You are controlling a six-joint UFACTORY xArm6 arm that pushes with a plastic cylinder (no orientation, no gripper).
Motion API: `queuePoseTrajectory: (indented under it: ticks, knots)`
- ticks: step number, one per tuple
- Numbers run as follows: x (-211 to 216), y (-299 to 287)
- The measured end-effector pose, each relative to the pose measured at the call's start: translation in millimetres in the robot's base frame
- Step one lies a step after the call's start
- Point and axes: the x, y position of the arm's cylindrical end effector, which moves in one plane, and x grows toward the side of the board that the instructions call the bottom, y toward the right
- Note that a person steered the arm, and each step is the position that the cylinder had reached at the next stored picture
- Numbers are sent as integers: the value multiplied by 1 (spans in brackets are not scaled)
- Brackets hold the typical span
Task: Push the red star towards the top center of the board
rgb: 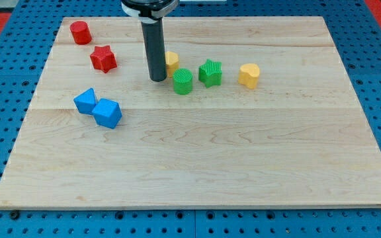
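A: Nearest the camera is the bare front edge of the wooden board. The first things on it are two blue blocks at the left: a blue cube touching a second, more angular blue block.

B: And the red star?

A: Upper left of the frame, below and right of a red cylinder, apart from it. It sits well left of the top center, so I'd judge the push hardly begun; nearly the whole run to the right and upward is left.

B: Where is my tip?

A: Down on the board right of the star, with clear wood between them. There are no fingers to open or close, only the rod, and it touches no block that I can confirm.

B: So it is on the wrong side?

A: I think so. It would need to come round to the star's lower left.

B: Anything in the way?

A: A yellow block sits just behind the rod, partly hidden. A green cylinder, green star and yellow heart stretch rightward in a row, below the likely path. The top center looks clear.
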Motion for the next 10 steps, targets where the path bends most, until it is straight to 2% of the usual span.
queuePoseTrajectory:
  ticks: [3, 4, 5, 6, 7, 8, 9, 10]
  knots:
    - [14, -58]
    - [27, -114]
    - [6, -165]
    - [-44, -97]
    - [-56, -28]
    - [-38, -47]
    - [-14, -92]
    - [-69, -117]
